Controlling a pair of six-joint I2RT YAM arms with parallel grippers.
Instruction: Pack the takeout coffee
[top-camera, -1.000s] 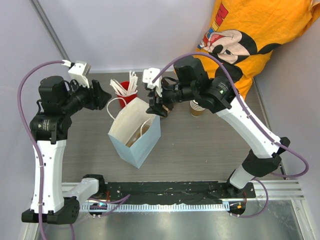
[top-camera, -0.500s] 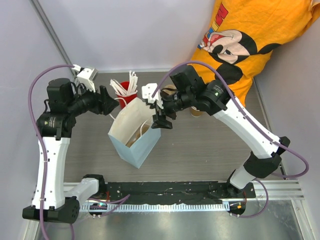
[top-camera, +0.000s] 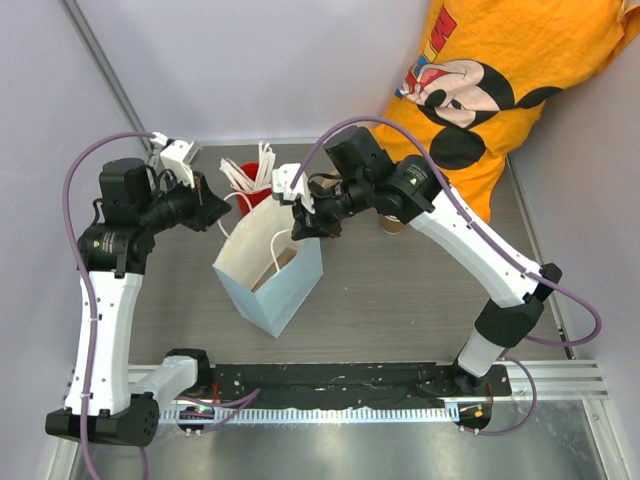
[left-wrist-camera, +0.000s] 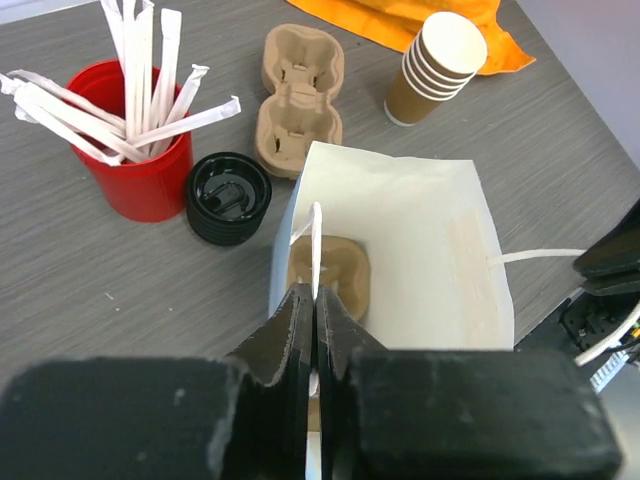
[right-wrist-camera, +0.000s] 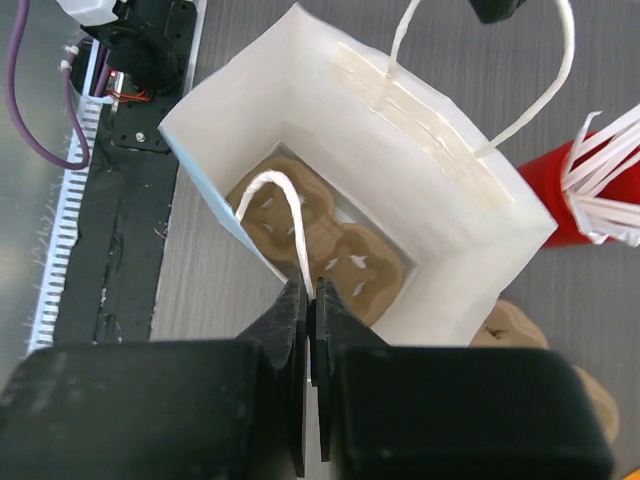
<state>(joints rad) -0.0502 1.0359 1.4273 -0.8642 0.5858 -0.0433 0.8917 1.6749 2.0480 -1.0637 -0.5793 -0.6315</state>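
Observation:
An open white-lined, pale blue paper bag (top-camera: 275, 295) stands mid-table with a brown pulp carrier (right-wrist-camera: 330, 250) lying on its bottom. My left gripper (left-wrist-camera: 316, 292) is shut on the bag's left handle (left-wrist-camera: 316, 245), at the left of the mouth (top-camera: 222, 213). My right gripper (right-wrist-camera: 310, 290) is shut on the other handle (right-wrist-camera: 285, 205), at the right of the mouth (top-camera: 297, 228). The takeout coffee's kraft paper cup (left-wrist-camera: 436, 65) tops a short stack behind the bag, open and white inside. Its black lid (left-wrist-camera: 228, 197) lies apart on the table. In the top view the cup (top-camera: 394, 222) is mostly hidden by my right arm.
A red cup of white sticks (left-wrist-camera: 145, 150) stands behind the bag's left corner, beside the lid. A second pulp carrier (left-wrist-camera: 298, 100) lies behind the bag. An orange shirt (top-camera: 500, 70) hangs at the back right. Grey walls close the left and back.
Both grippers came in to the bag's mouth and closed on its two handles. The mouth is now pulled wider.

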